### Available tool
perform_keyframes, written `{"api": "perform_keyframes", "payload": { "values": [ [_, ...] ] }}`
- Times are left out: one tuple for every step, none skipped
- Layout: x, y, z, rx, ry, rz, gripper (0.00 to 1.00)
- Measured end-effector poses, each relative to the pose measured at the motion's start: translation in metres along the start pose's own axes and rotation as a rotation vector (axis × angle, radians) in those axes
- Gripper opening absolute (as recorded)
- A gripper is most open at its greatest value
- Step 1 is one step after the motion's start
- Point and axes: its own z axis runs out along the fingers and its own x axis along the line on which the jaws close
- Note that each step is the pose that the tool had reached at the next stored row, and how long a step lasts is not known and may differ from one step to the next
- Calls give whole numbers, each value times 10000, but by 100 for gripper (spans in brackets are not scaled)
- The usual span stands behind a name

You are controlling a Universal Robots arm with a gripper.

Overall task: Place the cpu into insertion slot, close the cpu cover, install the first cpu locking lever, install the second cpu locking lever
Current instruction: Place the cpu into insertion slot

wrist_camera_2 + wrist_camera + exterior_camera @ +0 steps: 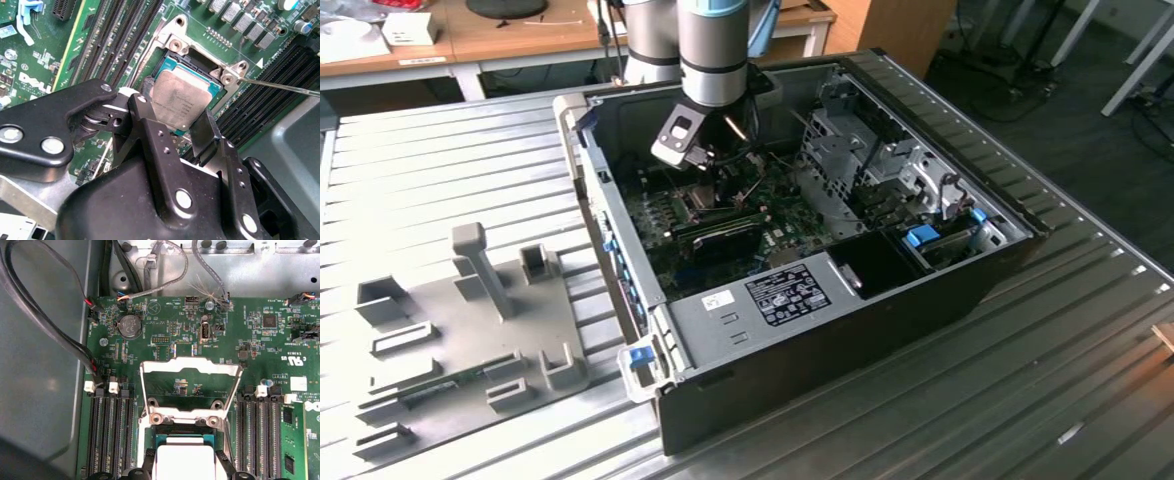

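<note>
Behind your work area stand wooden desks [520, 40] and, to the exterior view's right, a dark floor [1067, 90]. Your bench is a ribbed metal table [987, 400]. On it, an open computer case [854, 340] lies on its side, and just beside that, to the exterior view's left, sits a grey fixture tray [454, 330] with upright pegs. The robot arm [714, 50] reaches down into the case over the green motherboard [165, 340].

In the first wrist view, you can see the cpu cover [210, 363] swung up and standing open, leaving the insertion slot [182, 430] uncovered. The gripper [172, 112] hangs right over that slot, its two black fingers [205, 130] closed against opposite edges of the cpu [180, 102]. The chip is slightly tilted at the socket mouth; you cannot tell whether it touches the socket.
</note>
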Motion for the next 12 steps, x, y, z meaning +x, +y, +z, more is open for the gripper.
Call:
{"api": "perform_keyframes", "payload": {
  "values": [
    [0,0,0,1,-1,0,54],
    [0,0,3,-1,2,0,54],
    [1,0,7,-2,4,0,54],
    [1,0,12,-2,3,0,54],
    [0,-1,16,0,1,0,54],
    [0,-1,22,-1,2,-1,54],
    [0,-1,25,-1,0,-1,54],
    [0,-2,29,0,0,-1,54],
    [0,-2,34,-1,1,0,54],
    [0,-2,38,0,1,-1,54],
    [0,-3,41,0,0,0,54],
    [-1,-3,44,0,-1,0,54]
  ]
}}
